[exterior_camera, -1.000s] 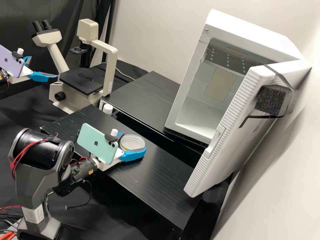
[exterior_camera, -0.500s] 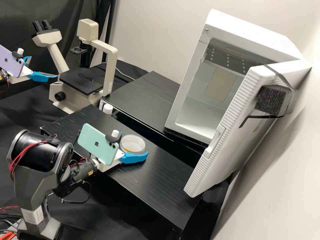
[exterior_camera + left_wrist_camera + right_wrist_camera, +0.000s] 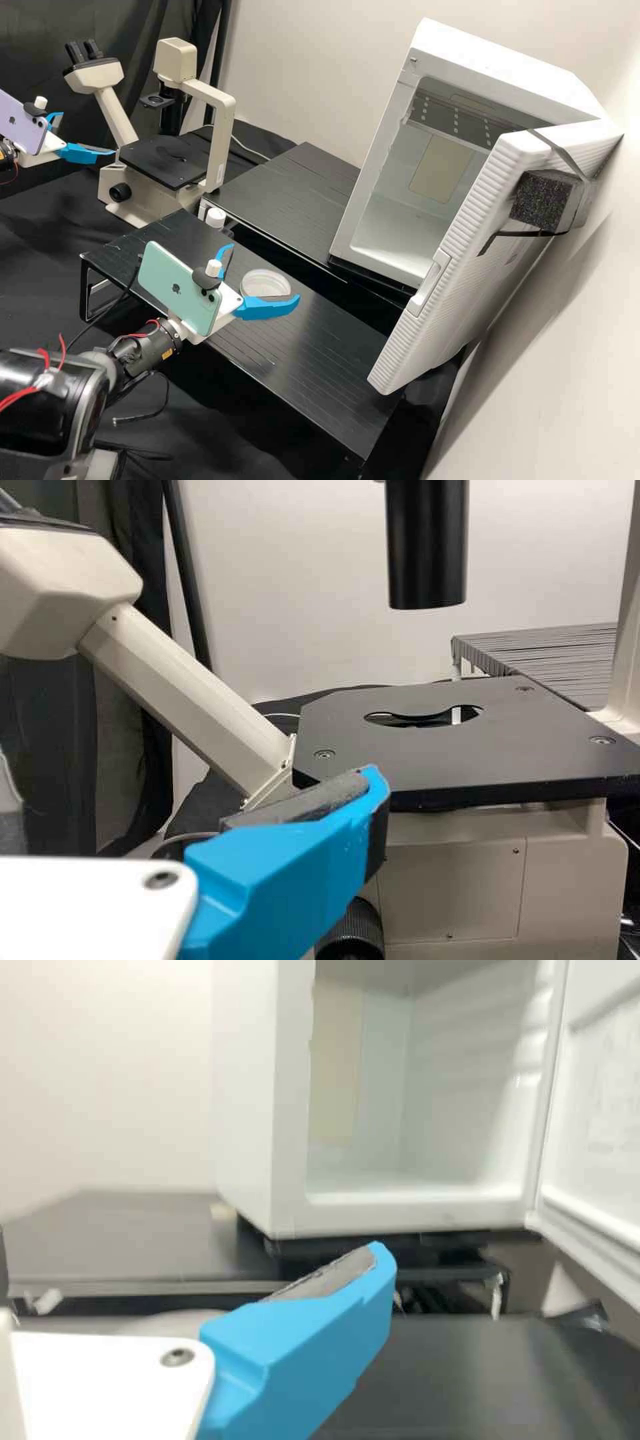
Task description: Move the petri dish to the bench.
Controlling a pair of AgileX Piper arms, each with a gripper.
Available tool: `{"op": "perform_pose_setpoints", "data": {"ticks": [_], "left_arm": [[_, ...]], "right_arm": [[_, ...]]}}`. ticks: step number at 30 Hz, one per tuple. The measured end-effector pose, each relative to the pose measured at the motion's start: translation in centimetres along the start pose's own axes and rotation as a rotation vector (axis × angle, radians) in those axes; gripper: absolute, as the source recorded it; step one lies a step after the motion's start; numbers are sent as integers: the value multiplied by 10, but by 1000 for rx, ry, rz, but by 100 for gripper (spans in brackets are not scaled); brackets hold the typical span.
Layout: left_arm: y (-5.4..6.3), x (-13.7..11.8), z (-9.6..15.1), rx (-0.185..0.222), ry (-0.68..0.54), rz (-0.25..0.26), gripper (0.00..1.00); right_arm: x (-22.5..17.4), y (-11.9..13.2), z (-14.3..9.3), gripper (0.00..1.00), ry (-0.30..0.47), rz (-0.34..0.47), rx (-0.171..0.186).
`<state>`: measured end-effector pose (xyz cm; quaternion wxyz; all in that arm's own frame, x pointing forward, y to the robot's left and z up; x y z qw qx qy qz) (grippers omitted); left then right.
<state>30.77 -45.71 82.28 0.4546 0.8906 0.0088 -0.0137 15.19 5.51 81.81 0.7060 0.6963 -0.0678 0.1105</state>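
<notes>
Petri dish (image 3: 263, 283) on black stand (image 3: 320, 353), right tool (image 3: 265, 271) now spread, drawn back, left tool (image 3: 89, 133) fingers apart

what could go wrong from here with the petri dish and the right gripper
The right gripper is open above and back from the petri dish, with its blue fingers clear of the rim, but coming back down crookedly could nudge or drag it.

The dish also sits toward the far edge of the black platform, beside a dark gap, so a hard push that way might tip it over.
</notes>
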Motion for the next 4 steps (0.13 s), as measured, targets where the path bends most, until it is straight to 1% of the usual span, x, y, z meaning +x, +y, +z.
{"op": "perform_pose_setpoints", "data": {"ticks": [3,4], "left_arm": [[0,0,0,0,0,0,100],[0,0,0,0,0,0,100]], "right_arm": [[-2,5,-4,100,51,13,57],[-2,6,-5,100,64,13,71]]}}
